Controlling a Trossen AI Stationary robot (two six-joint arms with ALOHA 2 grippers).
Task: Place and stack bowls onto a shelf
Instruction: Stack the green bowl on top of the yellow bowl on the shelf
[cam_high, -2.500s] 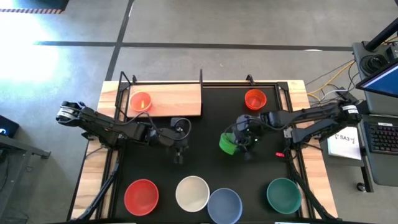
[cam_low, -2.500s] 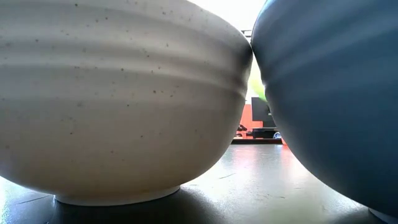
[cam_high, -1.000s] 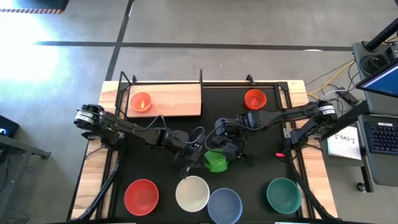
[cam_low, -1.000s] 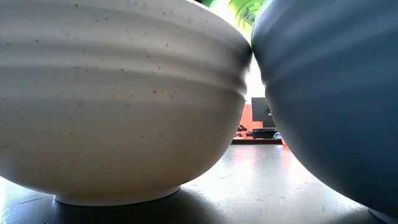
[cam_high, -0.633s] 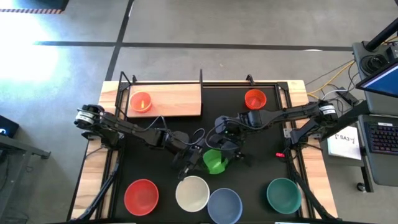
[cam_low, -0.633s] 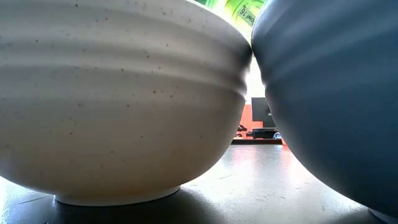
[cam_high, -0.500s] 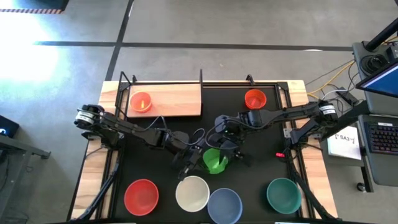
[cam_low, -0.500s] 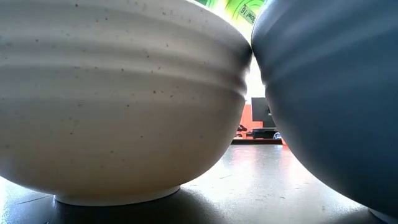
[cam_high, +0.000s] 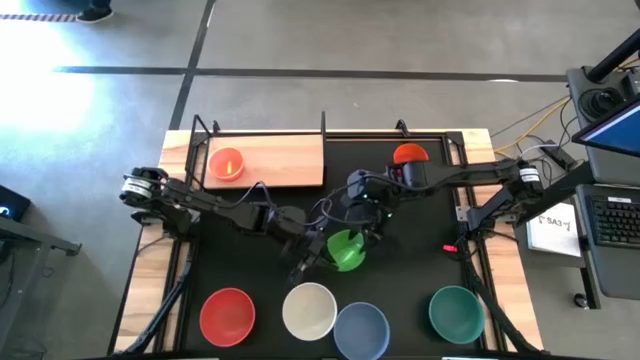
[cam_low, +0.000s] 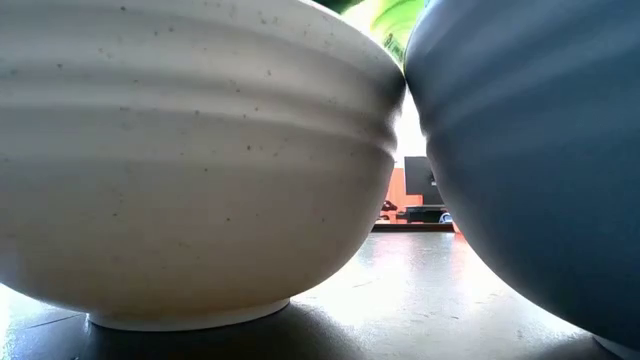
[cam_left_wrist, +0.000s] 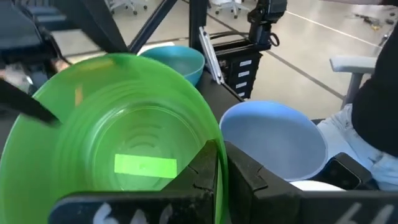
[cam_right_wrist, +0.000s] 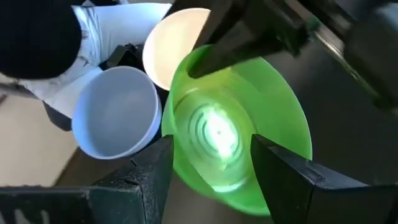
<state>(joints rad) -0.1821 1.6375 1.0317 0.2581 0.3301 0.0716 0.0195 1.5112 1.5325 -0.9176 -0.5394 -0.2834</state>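
Note:
The bright green bowl (cam_high: 347, 250) hangs over the middle of the black mat, and its edge shows above the big bowls in the low view (cam_low: 388, 18). My left gripper (cam_high: 318, 250) is shut on it. My right gripper (cam_high: 366, 212) stands open just above and beyond the bowl (cam_right_wrist: 239, 134), touching nothing. The light-wood shelf (cam_high: 285, 158) lies at the far left with a small orange bowl with a yellow middle (cam_high: 227, 163) on it. A small orange-red bowl (cam_high: 410, 154) sits at the far right, partly under my right arm. My left gripper pinches the green bowl's rim (cam_left_wrist: 217, 148), one finger inside (cam_left_wrist: 200, 177) and one outside (cam_left_wrist: 252, 177). The fingers come from the table's left, slanting a little down. The bowl is lifted clear of the mat and tilted.
Along the near edge stand a red bowl (cam_high: 227, 313), a white bowl (cam_high: 309, 310), a pale blue bowl (cam_high: 361, 328) and a teal bowl (cam_high: 456, 311). White (cam_low: 190, 160) and blue (cam_low: 530, 150) fill the low view. A black metal frame (cam_high: 324, 124) borders the table.
My right gripper has let go of the green bowl, risen and drawn back toward the far edge, rolling as it went. The bowl stays in my left gripper, which has kept its place beside it, and it has tipped a little.

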